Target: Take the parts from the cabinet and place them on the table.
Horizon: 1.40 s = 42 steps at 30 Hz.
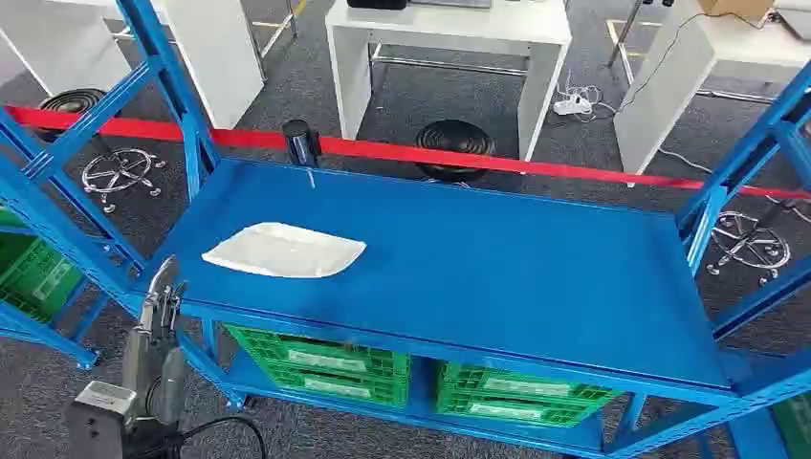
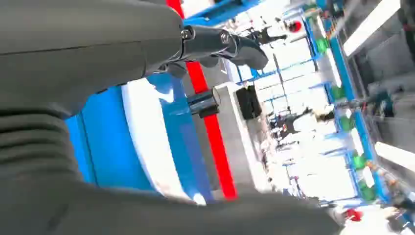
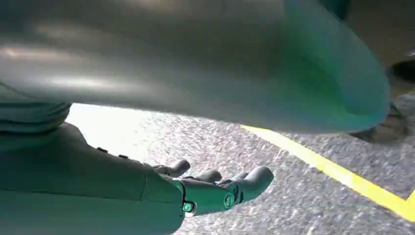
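Your left hand [image 1: 163, 296] sat at the near left corner of the blue bench [image 1: 536, 287], fingers apart and holding nothing; its fingers [image 2: 230, 46] reached out over the bench edge in the left wrist view. Your right hand [image 3: 215, 188] hung over grey carpet with a yellow floor line [image 3: 342, 176] beside it, fingers loosely spread and empty. Just beyond your left hand, you had the white part [image 1: 284, 251] lying flat on the bench's left half, apart from the hand. Green crates [image 1: 320, 363] stood on the shelf beneath. Farther back, a red tape [image 1: 430, 153] ran across behind the bench, with a black stool [image 1: 454, 143] and a white table [image 1: 445, 43] beyond it.
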Motion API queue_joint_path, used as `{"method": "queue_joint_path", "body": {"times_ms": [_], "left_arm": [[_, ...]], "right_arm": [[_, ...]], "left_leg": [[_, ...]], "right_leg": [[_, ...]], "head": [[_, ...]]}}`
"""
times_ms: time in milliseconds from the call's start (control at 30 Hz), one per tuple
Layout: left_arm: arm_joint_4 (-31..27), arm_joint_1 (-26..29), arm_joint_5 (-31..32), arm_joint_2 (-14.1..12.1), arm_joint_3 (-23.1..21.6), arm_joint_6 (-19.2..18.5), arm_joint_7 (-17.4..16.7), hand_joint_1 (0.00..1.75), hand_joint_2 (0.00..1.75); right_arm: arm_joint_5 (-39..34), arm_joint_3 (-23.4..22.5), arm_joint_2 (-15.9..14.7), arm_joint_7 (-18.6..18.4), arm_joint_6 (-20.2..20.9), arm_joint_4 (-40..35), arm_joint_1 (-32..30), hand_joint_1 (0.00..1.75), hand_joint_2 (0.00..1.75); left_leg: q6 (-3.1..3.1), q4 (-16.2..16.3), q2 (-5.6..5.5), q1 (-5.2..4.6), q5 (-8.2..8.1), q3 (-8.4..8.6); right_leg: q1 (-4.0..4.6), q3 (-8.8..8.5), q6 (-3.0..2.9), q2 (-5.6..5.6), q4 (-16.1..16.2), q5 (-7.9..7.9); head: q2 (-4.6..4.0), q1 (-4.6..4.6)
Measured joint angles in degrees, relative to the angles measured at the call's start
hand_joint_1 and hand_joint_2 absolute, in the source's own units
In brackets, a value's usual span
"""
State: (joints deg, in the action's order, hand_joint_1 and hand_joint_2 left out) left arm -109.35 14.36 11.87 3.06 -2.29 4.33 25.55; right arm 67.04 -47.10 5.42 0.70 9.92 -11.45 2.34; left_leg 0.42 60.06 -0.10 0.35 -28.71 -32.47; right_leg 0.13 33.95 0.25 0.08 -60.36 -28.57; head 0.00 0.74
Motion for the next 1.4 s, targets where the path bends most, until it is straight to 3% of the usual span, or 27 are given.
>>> {"method": "queue_joint_path", "body": {"times_ms": [133,200,267,300,333,367,400,467,500,533,633,700,800,833,867,900,967,1000,1033,1067,1100,1200,1400], "left_arm": [[1.09,-0.62,7.24,-2.51,0.09,1.12,0.52,0.0,1.75],[1.92,-1.67,16.66,-4.45,0.04,5.27,0.26,0.0,1.75],[3.01,-2.68,23.16,-6.14,0.04,8.71,-0.69,0.0,1.75],[3.65,-2.98,26.81,-7.08,0.0,10.7,-1.51,0.0,1.75],[4.45,-3.43,30.4,-7.99,-0.04,12.49,-2.2,0.0,1.75],[5.18,-3.97,33.36,-9.12,-0.07,13.84,-3.02,0.0,1.75],[6.09,-4.7,36.89,-10.0,-0.11,15.25,-4.23,0.0,1.75],[7.77,-6.36,42.92,-11.83,-0.2,17.24,-6.4,0.0,1.75],[8.7,-7.26,46.21,-12.57,-0.28,18.23,-7.5,0.0,1.75],[9.72,-8.1,49.33,-13.25,-0.44,18.97,-8.47,0.0,1.75],[12.47,-10.19,54.61,-14.78,-0.98,19.08,-10.4,0.0,1.75],[14.47,-11.9,56.47,-15.85,-1.66,17.96,-11.35,0.0,1.75],[18.81,-14.95,56.54,-17.33,-3.1,16.61,-11.78,0.0,1.75],[20.11,-15.76,56.49,-17.75,-3.59,16.33,-11.72,0.0,1.75],[21.55,-16.42,56.3,-18.25,-4.05,16.24,-11.56,0.0,1.75],[22.74,-17.08,55.75,-18.66,-4.48,16.15,-11.13,0.0,1.75],[25.16,-18.91,54.74,-19.3,-5.42,15.87,-10.06,0.0,1.75],[26.34,-19.82,54.4,-19.54,-5.93,15.82,-9.59,0.0,1.75],[27.85,-20.82,54.0,-19.78,-6.47,15.8,-9.2,0.0,1.75],[29.05,-21.65,53.72,-20.04,-6.99,15.8,-8.78,0.0,1.75],[30.38,-22.45,53.17,-20.11,-7.52,15.8,-8.26,0.0,1.75],[33.4,-24.34,52.41,-20.3,-8.59,15.8,-7.89,0.0,1.75],[37.52,-27.08,51.19,-20.32,-10.36,15.89,-6.8,0.0,1.75]], "right_arm": [[-0.02,-0.5,0.0,0.35,0.0,0.0,-0.18,0.0,0.0],[0.11,-0.66,0.0,0.52,-0.02,0.0,-0.17,0.0,0.0],[0.28,-0.72,0.0,0.52,-0.09,0.0,-0.08,0.0,0.0],[0.59,-0.74,0.0,0.5,-0.13,0.0,-0.08,0.0,0.0],[0.79,-0.74,0.0,0.48,-0.15,0.0,-0.12,0.0,0.0],[0.87,-0.74,0.0,0.48,-0.15,0.0,-0.12,0.0,0.0],[1.11,-0.74,0.0,0.5,-0.15,0.0,-0.12,0.0,0.0],[1.51,-0.74,0.02,0.5,-0.06,0.0,-0.07,0.0,0.0],[1.73,-0.74,0.02,0.52,-0.04,0.0,-0.05,0.0,0.0],[1.84,-0.74,0.02,0.52,0.0,0.0,0.05,0.0,0.0],[1.92,-0.74,0.02,0.5,0.11,0.0,0.29,0.0,0.0],[1.97,-0.74,-0.07,0.5,0.11,0.0,0.47,0.0,0.0],[1.97,-0.74,-0.06,0.39,0.17,0.0,0.53,0.0,0.0],[1.99,-0.74,-0.07,0.31,0.17,0.0,0.46,0.0,0.0],[1.97,-0.74,-0.11,0.31,0.17,0.0,0.41,0.0,0.0],[1.97,-0.74,-0.17,0.28,0.17,0.0,0.38,0.0,0.0],[1.92,-0.74,-0.26,0.11,0.17,0.0,0.43,0.0,0.0],[1.88,-0.76,-0.33,0.09,0.17,0.0,0.48,0.0,0.0],[1.79,-0.81,-0.37,0.04,0.15,0.0,0.57,0.0,0.0],[1.75,-0.87,-0.35,0.0,0.15,0.0,0.57,0.0,0.0],[1.73,-0.94,-0.35,-0.09,0.15,0.0,0.55,0.0,0.0],[1.6,-1.03,-0.39,-0.09,0.04,0.0,0.48,0.0,0.0],[1.31,-1.11,-0.42,-0.04,0.07,0.0,0.47,0.0,0.0]], "left_leg": [[-1.41,-0.65,0.04,-0.18,-0.3,0.4],[-2.04,1.73,0.1,0.04,-1.59,-0.36],[-2.45,10.09,0.09,0.19,-5.74,-4.73],[-2.61,14.05,0.09,0.19,-7.09,-6.94],[-2.73,16.27,0.09,0.2,-7.16,-8.45],[-2.78,15.57,0.1,0.23,-5.79,-8.46],[-2.74,12.37,0.11,0.28,-3.3,-7.27],[-2.57,2.45,0.12,0.4,1.9,-2.71],[-2.38,-0.4,0.11,0.35,1.87,-1.58],[-1.73,-0.61,0.03,0.15,1.84,-1.4],[-0.59,-0.6,-0.04,-0.12,1.69,-1.48],[0.06,-1.0,0.03,0.33,1.87,-1.17],[0.62,-0.98,0.13,0.25,1.62,-1.21],[0.66,-0.97,0.13,0.22,1.54,-1.19],[0.63,-0.96,0.11,0.2,1.48,-1.08],[0.56,-0.96,0.1,0.19,1.35,-0.9],[0.25,-0.96,-0.01,0.18,1.09,-0.36],[0.05,-0.96,0.01,0.2,0.96,-0.25],[-0.37,-0.87,-0.08,-0.17,0.72,-0.26],[-0.26,-0.7,-0.06,-0.37,0.47,-0.28],[-0.14,-0.83,-0.01,-0.27,0.52,-0.22],[-0.67,-1.45,0.06,-0.21,0.75,0.2],[-1.13,-1.96,0.08,-0.2,0.87,0.55]], "right_leg": [[-0.2,-0.22,-1.01,0.03,0.73,0.24],[-0.62,-1.09,-1.54,-0.07,1.37,0.48],[-0.62,-1.21,-1.91,-0.17,1.35,0.37],[-0.61,-1.24,-2.01,-0.17,1.33,0.27],[-0.61,-1.31,-2.04,-0.16,1.29,0.14],[-0.62,-1.48,-1.99,-0.11,1.28,-0.01],[-0.65,-1.7,-1.88,-0.08,1.25,-0.19],[-0.73,-2.3,-1.51,-0.03,1.17,-0.62],[-0.48,-2.32,-1.11,-0.05,1.05,-0.89],[-0.3,-2.29,-0.74,0.07,0.88,-1.21],[-0.44,-2.5,0.25,-0.02,1.34,-1.23],[-0.56,-1.89,0.9,-0.01,-0.73,-2.35],[-0.63,5.36,1.38,0.01,-13.86,-8.31],[-0.61,7.15,1.37,0.01,-16.61,-8.73],[-0.6,7.72,1.27,0.02,-16.69,-7.67],[-0.57,6.84,1.05,0.02,-13.95,-5.29],[-0.43,2.22,0.37,0.01,-3.57,0.51],[-0.25,0.49,-0.09,-0.06,0.81,1.49],[0.06,0.43,-0.15,-0.13,1.06,1.35],[-0.26,0.43,-0.03,-0.05,1.25,1.79],[-0.16,0.43,-0.09,-0.05,1.2,1.63],[-0.04,0.43,-0.56,0.09,1.17,1.59],[-0.04,0.36,-0.96,0.12,1.16,1.39]], "head": [[0.0,0.0],[0.0,0.37],[0.0,0.66],[0.0,0.66],[0.0,0.68],[0.0,0.68],[0.0,0.72],[0.0,0.81],[0.0,0.87],[0.0,0.94],[0.0,0.72],[0.0,0.57],[0.0,0.17],[0.0,0.13],[0.0,0.09],[0.0,0.07],[0.0,-0.04],[0.0,-0.13],[0.0,-0.09],[0.0,-0.06],[0.0,-0.04],[0.0,-0.02],[0.0,-0.02]]}}
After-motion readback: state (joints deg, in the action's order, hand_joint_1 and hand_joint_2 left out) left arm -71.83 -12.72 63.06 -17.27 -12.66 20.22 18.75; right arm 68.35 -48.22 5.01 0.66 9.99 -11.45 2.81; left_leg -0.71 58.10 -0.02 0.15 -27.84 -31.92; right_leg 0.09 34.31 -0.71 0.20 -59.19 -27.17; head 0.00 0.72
